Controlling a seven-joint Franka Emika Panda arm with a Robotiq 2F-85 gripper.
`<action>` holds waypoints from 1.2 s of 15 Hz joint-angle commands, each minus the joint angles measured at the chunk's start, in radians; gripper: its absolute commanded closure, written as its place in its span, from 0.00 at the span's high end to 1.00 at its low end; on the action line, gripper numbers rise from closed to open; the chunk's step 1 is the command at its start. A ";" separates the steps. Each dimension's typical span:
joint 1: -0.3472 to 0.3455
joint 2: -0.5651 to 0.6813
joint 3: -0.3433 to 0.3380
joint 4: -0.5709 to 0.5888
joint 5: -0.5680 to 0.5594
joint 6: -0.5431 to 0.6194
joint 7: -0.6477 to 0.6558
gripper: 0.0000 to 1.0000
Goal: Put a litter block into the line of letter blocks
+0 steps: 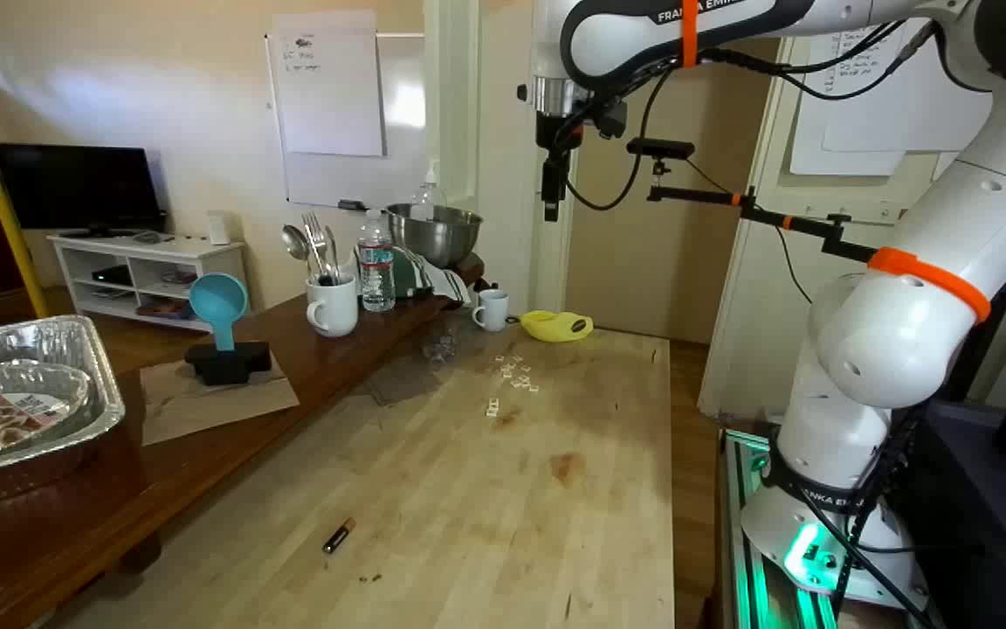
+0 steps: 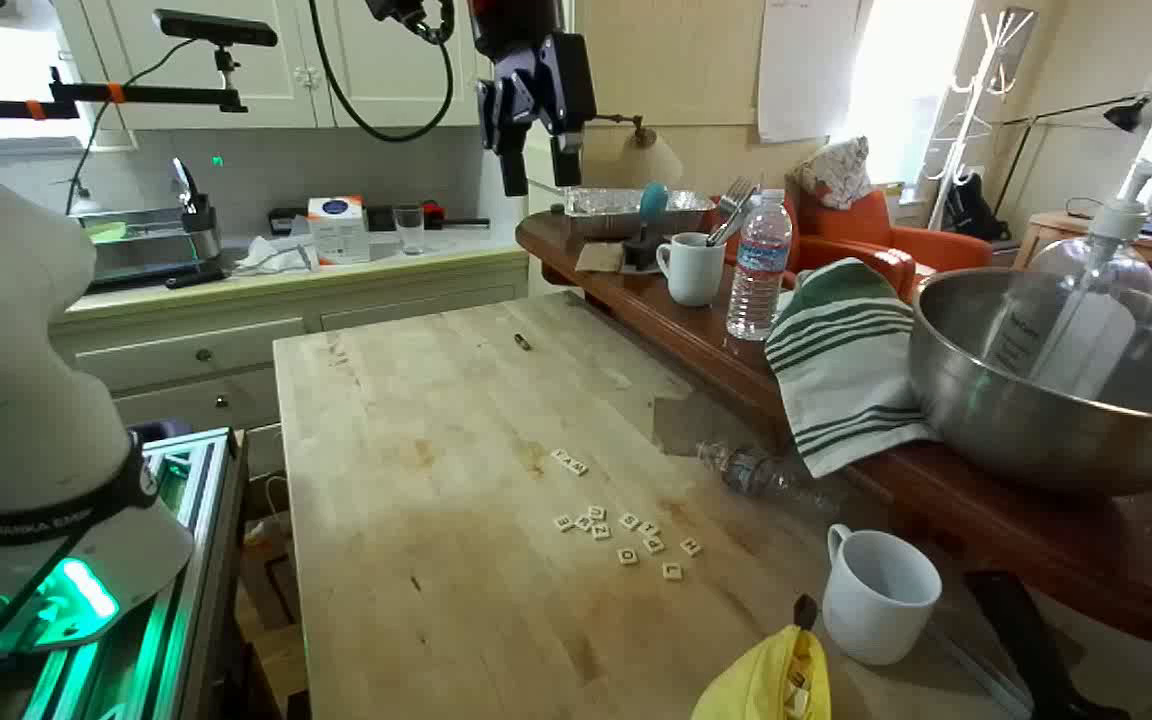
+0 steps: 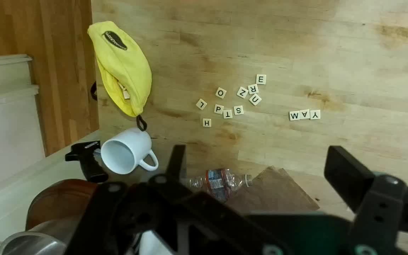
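Wrist view: a black two-fingered robot claw [image 3: 257, 148] hangs, fingers parted wide and holding nothing, above a pale wooden counter [image 3: 367, 81], where a line of letter blocks [image 3: 304, 114], three small, pale, wood-coloured squares side by side, sits farther from the counter's left edge than ten loose letter blocks [image 3: 238, 110] of the same kind. With no block in its grip, the step in hand appears to be choosing and reaching for a loose one; the next move likely calls for a descent over a single block, a light pinch, and a set-down against either end of the line. At the left edge lies one yellow, banana-shaped fabric pouch [image 3: 126, 67], the pale pieces [image 3: 126, 94] in its mouth too hidden to count, just beside one white ceramic mug [image 3: 133, 147]; one clear plastic bottle [image 3: 220, 182] lies farther in. In an exterior view, the claw [image 2: 541, 186] shows two fingertips well apart; the line sits nearer the counter's far edge than the loose ten, and one small, dark, cylindrical battery [image 2: 522, 342] rests near the far right corner. In an exterior view, the claw [image 1: 551, 211] appears side-on, its spread impossible to judge; the line lies between loose blocks and battery, and a white cutlery mug [image 1: 334, 310] on a dark brown table [image 1: 337, 354] brings the mugs to two.
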 commanded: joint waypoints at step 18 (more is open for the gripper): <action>0.019 0.225 -0.121 -0.177 0.318 0.401 -0.284 1.00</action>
